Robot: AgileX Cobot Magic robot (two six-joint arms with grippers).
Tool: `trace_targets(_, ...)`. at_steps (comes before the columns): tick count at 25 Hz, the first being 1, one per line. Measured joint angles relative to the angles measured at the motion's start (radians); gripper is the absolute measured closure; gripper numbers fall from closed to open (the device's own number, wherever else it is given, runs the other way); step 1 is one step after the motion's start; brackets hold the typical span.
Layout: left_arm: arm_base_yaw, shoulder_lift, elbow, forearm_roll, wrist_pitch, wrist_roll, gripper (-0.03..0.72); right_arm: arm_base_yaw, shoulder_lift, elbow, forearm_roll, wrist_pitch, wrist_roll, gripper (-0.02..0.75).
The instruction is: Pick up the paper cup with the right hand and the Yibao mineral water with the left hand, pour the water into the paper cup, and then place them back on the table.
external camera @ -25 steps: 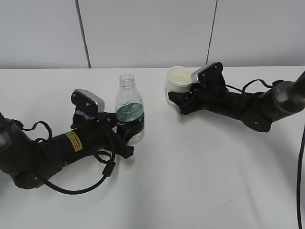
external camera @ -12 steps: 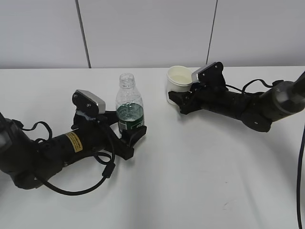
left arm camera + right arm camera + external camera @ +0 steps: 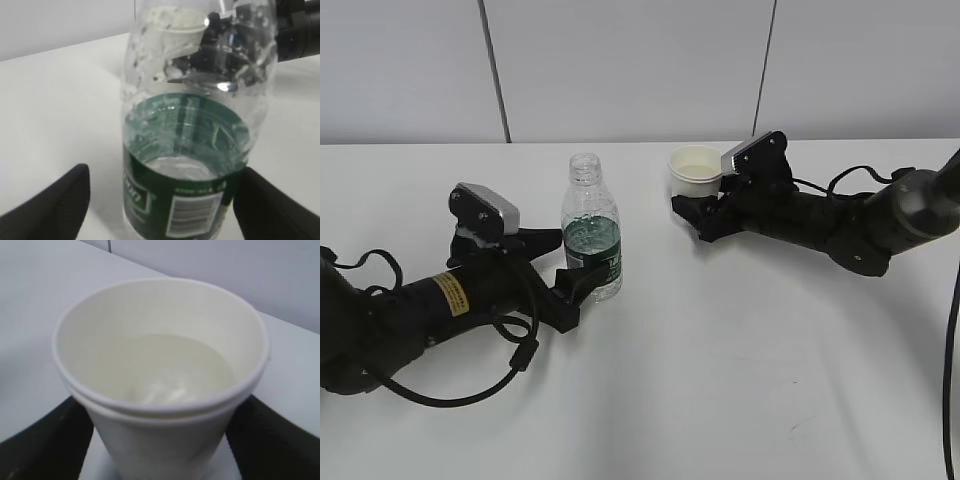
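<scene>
Left end effector beside green-labelled bottle

The bottle is clear, shiny, bumpy plastic. The cup is smooth, dull paper. The table looks smooth and matt.

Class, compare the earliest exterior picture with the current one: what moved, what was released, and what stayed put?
The left hand let go of the bottle and drew back to the left, its fingers now open on either side of it. The bottle stayed upright on the table. The right hand and cup barely changed.
</scene>
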Motion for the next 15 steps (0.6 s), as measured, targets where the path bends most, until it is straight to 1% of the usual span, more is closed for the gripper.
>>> trace_targets(3,0.014,-0.005,0.026,0.006,0.0,0.0,0.15,0.0,0.0,0.0,-0.006,0.002,0.006,0.105)
trace_targets(7,0.029,-0.011,0.06,0.01,0.001,0.0,0.15,-0.016,0.0,0.0,-0.02,0.055,0.02,0.099)
trace_targets(10,0.043,-0.017,0.086,0.009,-0.001,0.001,0.15,-0.046,0.0,0.0,-0.086,0.067,0.115,0.099)
trace_targets(15,0.083,-0.041,0.136,0.006,0.004,0.002,0.15,-0.104,-0.018,0.0,-0.258,0.08,0.244,0.099)
